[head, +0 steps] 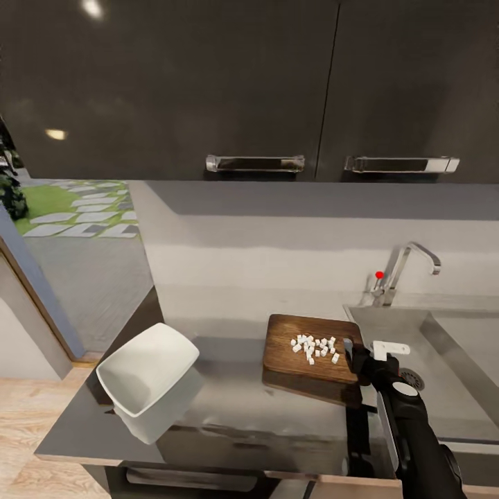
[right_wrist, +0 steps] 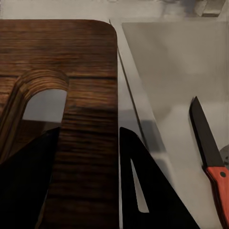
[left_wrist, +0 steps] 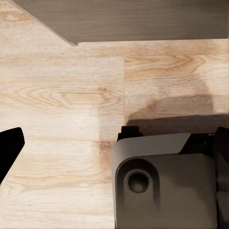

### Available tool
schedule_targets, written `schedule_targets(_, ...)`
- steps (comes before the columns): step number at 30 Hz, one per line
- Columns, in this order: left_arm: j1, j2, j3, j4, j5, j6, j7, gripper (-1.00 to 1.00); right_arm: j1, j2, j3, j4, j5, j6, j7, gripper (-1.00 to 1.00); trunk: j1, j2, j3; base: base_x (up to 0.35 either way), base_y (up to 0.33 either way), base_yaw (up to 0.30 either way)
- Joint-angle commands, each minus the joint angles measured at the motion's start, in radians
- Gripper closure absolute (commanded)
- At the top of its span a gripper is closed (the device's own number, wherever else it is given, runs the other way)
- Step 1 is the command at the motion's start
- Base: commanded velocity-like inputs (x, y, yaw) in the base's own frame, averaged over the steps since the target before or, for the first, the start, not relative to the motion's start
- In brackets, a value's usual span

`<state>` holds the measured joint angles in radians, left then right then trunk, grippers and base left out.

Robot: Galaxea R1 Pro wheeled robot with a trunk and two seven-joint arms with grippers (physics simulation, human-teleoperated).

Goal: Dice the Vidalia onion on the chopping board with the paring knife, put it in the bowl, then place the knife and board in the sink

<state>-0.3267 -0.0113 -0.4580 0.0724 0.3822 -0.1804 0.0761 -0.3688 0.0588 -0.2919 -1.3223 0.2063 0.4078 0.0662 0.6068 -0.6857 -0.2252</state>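
Gripping the handle end of the chopping board (head: pixel 310 348) is the right tool (right_wrist: pixel 90 176): in the right wrist view one dark finger lies in the slot hole and the other along the board's outer edge, w/ the wood strip between them, so the tool is judged closed on the board. In the head view the board looks tilted, its near edge raised off the desk (head: pixel 229 409), a reflection showing beneath. Diced onion pieces (head: pixel 315 348) are piled loose near the board's middle. The white bowl (head: pixel 149 378) sits well apart, toward the desk's left end, and stands upright on its base. The paring knife (right_wrist: pixel 210 157) is seen lying on the grey steel of the sink (head: pixel 443 374), just beside the board's end, blade pointing away from the tool. The left tool (left_wrist: pixel 9 150) is glimpsed only as a dark tip over wood flooring; whether it is open or closed cannot be told.

Risks, as judged from here:
- Dice are unsecured; if the board is tilted further or moved fast, pieces can be shed onto the desk or into the sink instead of the bowl.
- Grip is at one end only, so the board may be levered down or twisted betw. the fingers, esp. during a long carry to the bowl.
- Bowl seems stable, but a nudge from the board edge could slide it or push it off the desk's edge.
- If the board is dropped into the sink early, the onion step is lost.
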Motion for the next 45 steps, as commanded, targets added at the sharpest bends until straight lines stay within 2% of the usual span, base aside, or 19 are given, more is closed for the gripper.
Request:
schedule_targets(1,-0.002,-0.001,-0.008,0.004,0.007,-0.007,0.001,-1.00,-0.001,0.001,-0.003,-0.002,0.010,0.005,0.007,1.00,0.000,-0.001,0.000,0.000,0.000,0.000)
schedule_targets(45,-0.002,-0.001,-0.008,0.004,0.007,-0.007,0.001,-1.00,-0.001,0.001,-0.001,-0.003,0.009,0.005,0.007,1.00,0.000,-0.001,0.066,0.000,0.000,0.000)
